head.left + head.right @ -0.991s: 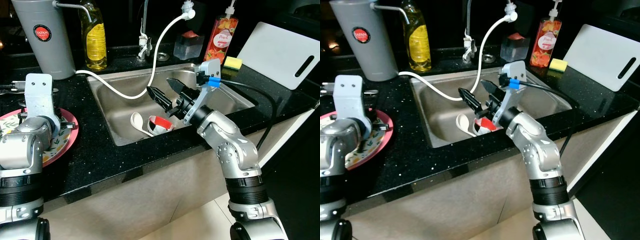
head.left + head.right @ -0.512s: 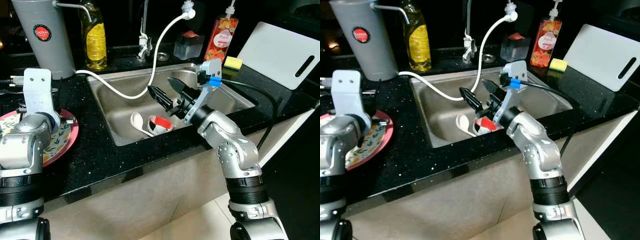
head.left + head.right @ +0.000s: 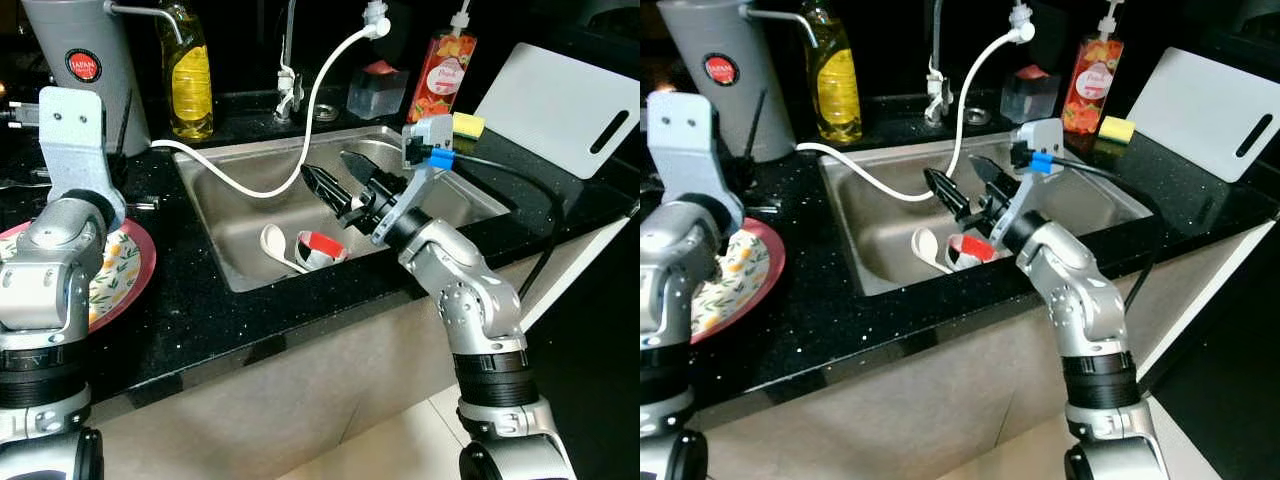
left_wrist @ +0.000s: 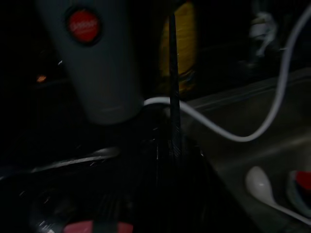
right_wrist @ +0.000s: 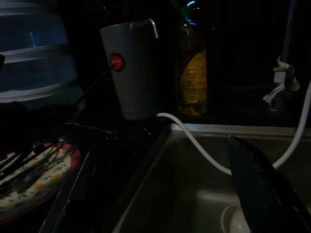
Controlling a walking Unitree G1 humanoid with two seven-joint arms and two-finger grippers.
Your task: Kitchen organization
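- The red-and-white cup point(image 3: 320, 248) lies tipped on its side on the floor of the steel sink point(image 3: 225, 215), a little below the middle of the head view, with a white spoon point(image 3: 275, 245) touching it on its left.
- The right gripper point(image 3: 345, 180) hangs over the sink just above and to the right of the cup, its two black fingers point(image 3: 322, 186) spread wide, holding nothing and clear of cup and spoon.
- In the right wrist view one of those fingers point(image 5: 260, 191) crosses the lower right corner, with the pale spoon bowl point(image 5: 235, 221) beside it at the bottom edge.
- A white hose point(image 3: 300, 140) curves from the upper middle of the frame down across the sink's far rim onto the black speckled tabletop point(image 3: 190, 320).
- The left gripper point(image 4: 172, 97) is raised at the left of the frame above a pink-rimmed floral plate point(image 3: 125, 275); I cannot tell how its fingers stand.
- In the right wrist view cutlery point(image 5: 29, 162) lies on that plate.
- Along the back stand a grey canister point(image 3: 85, 65) with a red badge and a yellow bottle point(image 3: 190, 75) at upper left, and a red soap dispenser point(image 3: 442, 75) at upper right.
- Beside the dispenser sits a yellow sponge point(image 3: 465, 124), and a white cutting board point(image 3: 560, 105) leans at the far right.
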